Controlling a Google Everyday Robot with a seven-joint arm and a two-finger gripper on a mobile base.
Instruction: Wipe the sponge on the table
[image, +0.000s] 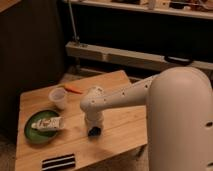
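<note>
The low wooden table with its light slatted top fills the lower left of the camera view. My white arm reaches over it from the right and bends down at the wrist. My gripper points straight down at the tabletop near the middle, just right of the green plate. The sponge shows dark blue at the gripper's tip.
A white packet lies on the green plate. A clear plastic cup stands behind the plate, with a small orange object beside it. A black-and-white striped flat object lies at the front edge. Dark shelving stands behind the table.
</note>
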